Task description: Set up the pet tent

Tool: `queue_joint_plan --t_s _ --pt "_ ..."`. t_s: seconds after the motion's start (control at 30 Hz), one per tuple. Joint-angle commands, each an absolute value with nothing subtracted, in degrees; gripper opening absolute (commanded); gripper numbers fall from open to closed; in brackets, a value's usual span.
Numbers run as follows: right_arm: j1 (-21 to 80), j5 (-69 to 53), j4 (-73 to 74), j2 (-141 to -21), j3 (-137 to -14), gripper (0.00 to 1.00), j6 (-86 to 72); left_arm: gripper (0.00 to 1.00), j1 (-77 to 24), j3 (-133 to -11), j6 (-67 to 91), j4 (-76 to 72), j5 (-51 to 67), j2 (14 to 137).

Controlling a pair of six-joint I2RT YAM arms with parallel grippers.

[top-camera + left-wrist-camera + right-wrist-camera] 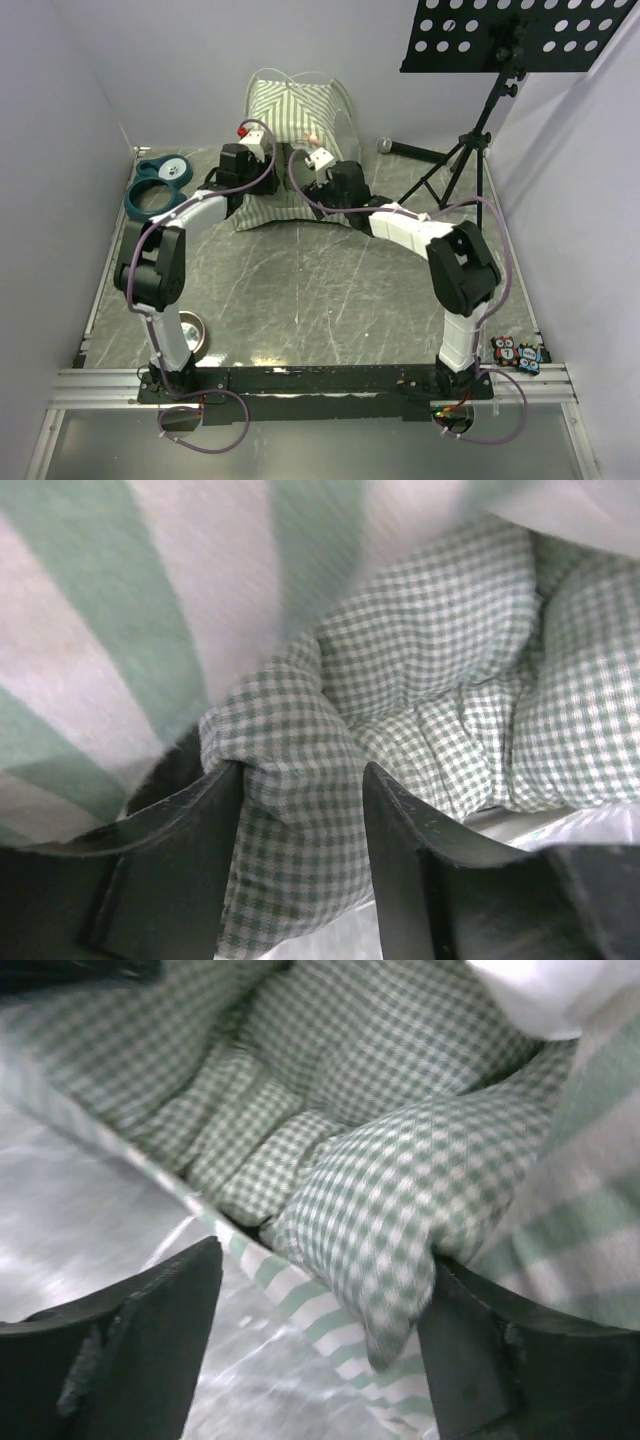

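The pet tent (295, 105), green-and-white striped with thin white poles, stands at the back middle of the table. Both grippers are at its front opening. My left gripper (268, 172) (302, 775) is open, and a corner of the green-checked cushion (440, 680) lies loosely between its fingers under the striped tent fabric (120, 630). My right gripper (312, 180) (328, 1260) is open wide over the tent's striped floor edge (330, 1310). Another corner of the cushion (390, 1190) rests against its right finger.
A black music stand (510, 35) on tripod legs (440, 175) stands at the back right. A teal double bowl (158, 185) sits at the left wall and a steel bowl (190, 332) by the left arm's base. Small colourful toys (515, 352) lie near the right base.
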State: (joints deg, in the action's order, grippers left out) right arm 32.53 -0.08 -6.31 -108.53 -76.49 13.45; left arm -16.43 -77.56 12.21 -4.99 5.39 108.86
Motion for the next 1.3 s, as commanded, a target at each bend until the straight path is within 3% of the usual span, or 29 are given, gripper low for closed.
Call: queue_joint_plan --t_s 0.0,0.13,0.27,0.4,0.57,0.8,1.0,1.07,1.13,1.17,1.2,1.27 --pt "30.8 -9.5 -2.2 -100.6 -75.5 0.84 12.5 0.57 -13.9 -75.8 9.9 -3.5 10.4 101.8" --pt "28.7 -23.7 2.9 -98.9 -75.6 0.99 13.4 0.52 -13.0 -74.6 10.4 -4.0 15.0 100.3" --pt "26.3 -33.8 8.8 -99.2 -77.9 1.0 15.2 0.39 -13.0 -77.2 4.9 1.9 20.9 100.6" --pt "24.3 -42.8 12.4 -99.5 -79.0 0.96 18.0 0.48 -13.6 -78.5 0.7 7.4 30.7 100.7" --pt "24.0 -51.9 14.6 -98.0 -77.3 0.82 23.6 0.53 -13.4 -73.7 -1.6 3.4 43.3 97.9" --pt "24.3 -54.2 14.9 -96.9 -75.8 0.5 25.2 0.42 -13.4 -74.4 5.4 -3.1 41.4 99.8" --pt "24.5 -42.5 9.9 -92.7 -71.8 0.49 24.1 0.34 -14.2 -76.2 3.6 -3.7 26.4 101.5" --pt "24.5 -43.6 8.2 -89.7 -69.4 0.46 24.9 0.24 -14.8 -73.9 2.4 -6.1 23.8 99.9" --pt "24.5 -46.0 8.3 -87.5 -68.2 0.42 25.2 0.22 -16.3 -70.9 0.7 -8.6 18.7 97.7" --pt "24.4 -47.1 8.9 -86.9 -68.0 0.39 25.4 0.27 -17.1 -69.7 -2.3 -9.7 17.1 96.8" --pt "24.5 -48.4 9.5 -86.7 -68.0 0.36 25.3 0.39 -17.9 -69.0 -3.8 -10.3 15.8 96.1" --pt "24.4 -48.9 10.7 -86.4 -68.6 0.32 24.4 0.48 -18.7 -67.5 -5.4 -11.6 14.8 94.1"
